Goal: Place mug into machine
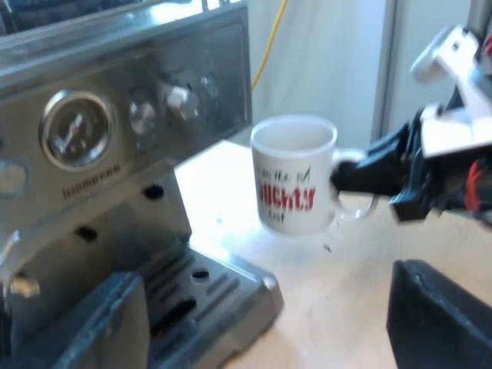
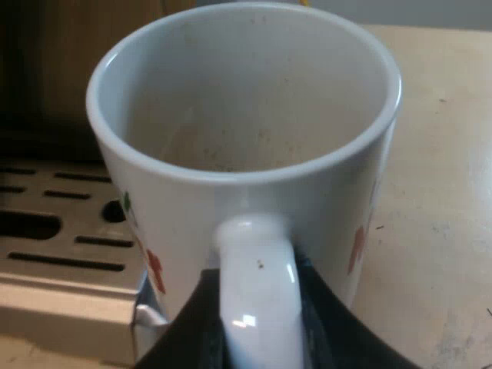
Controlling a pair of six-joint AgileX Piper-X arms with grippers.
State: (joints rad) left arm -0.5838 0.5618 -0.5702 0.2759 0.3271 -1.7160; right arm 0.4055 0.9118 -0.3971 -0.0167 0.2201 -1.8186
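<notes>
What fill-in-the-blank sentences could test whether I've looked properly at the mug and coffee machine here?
1. The right gripper holds the mug by its ____.
2. Inside, the mug is ____.
3. The biggest word printed on the mug is coloured ____.
4. The mug is beside the espresso machine, not yet on its drip ____.
Missing words: handle; empty; red; tray.

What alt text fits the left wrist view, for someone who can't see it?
A white mug with red lettering, held by its handle in the right gripper, is beside the drip tray of the espresso machine, not yet on it. The left gripper hangs open near the tray.
</notes>
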